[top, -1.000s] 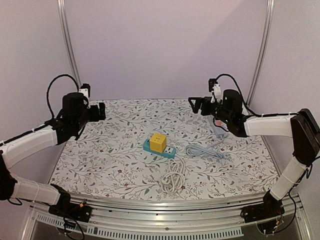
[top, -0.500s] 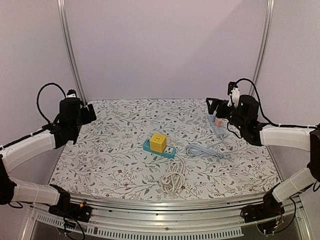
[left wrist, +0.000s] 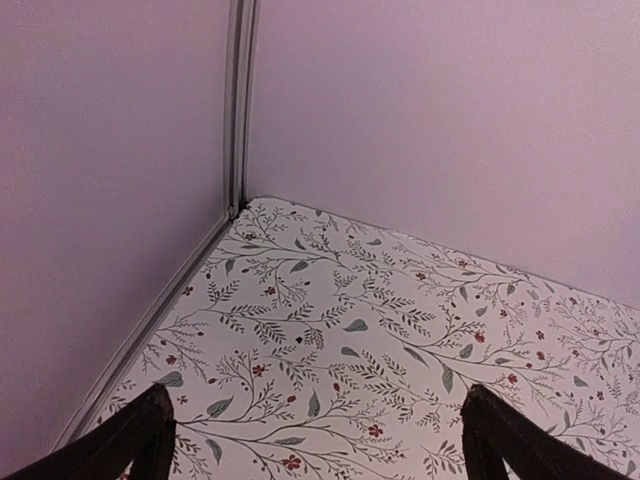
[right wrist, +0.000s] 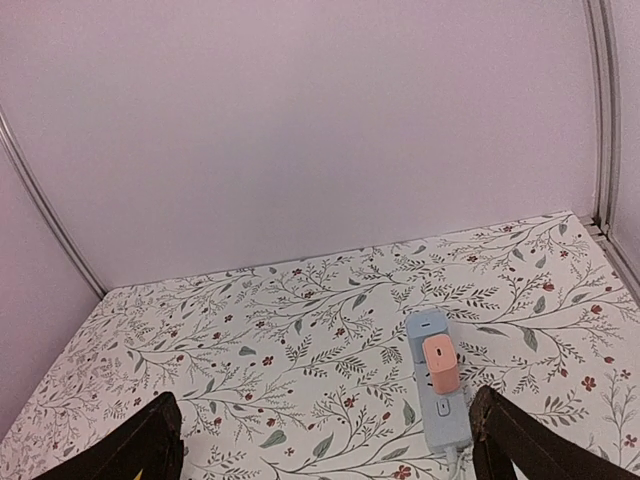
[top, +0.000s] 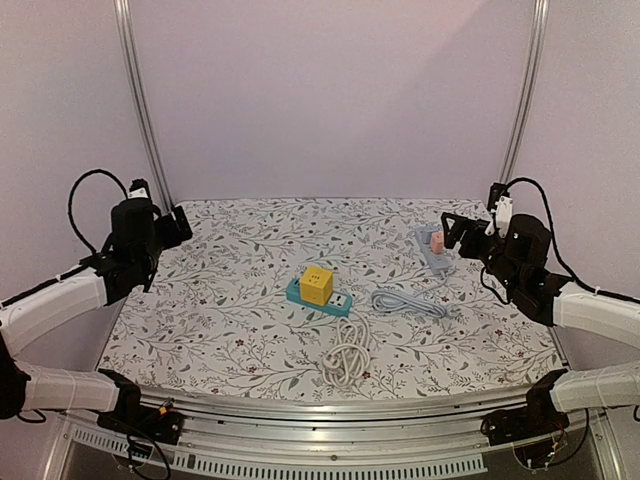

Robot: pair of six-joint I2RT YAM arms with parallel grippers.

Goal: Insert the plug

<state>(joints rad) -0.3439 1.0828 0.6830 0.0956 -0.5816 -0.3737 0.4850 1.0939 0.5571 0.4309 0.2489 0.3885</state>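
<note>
A light blue power strip [top: 432,250] lies at the back right of the table with a pink plug [top: 437,241] sitting in it; both show in the right wrist view, strip [right wrist: 437,410] and plug [right wrist: 440,364]. Its grey cable [top: 410,302] lies in loops towards the middle. A yellow cube [top: 316,285] sits on a teal strip [top: 338,302] at the centre. My right gripper [right wrist: 325,440] is open and empty, raised at the right, facing the blue strip. My left gripper [left wrist: 315,440] is open and empty, raised at the far left over bare cloth.
A coiled white cable [top: 347,357] lies in front of the teal strip. The table has a floral cloth [top: 230,300]. Walls and metal posts [top: 140,100] close in the back and sides.
Both arms have pulled back outwards: the left gripper moved left, the right gripper moved right and lower, uncovering the blue strip and pink plug.
</note>
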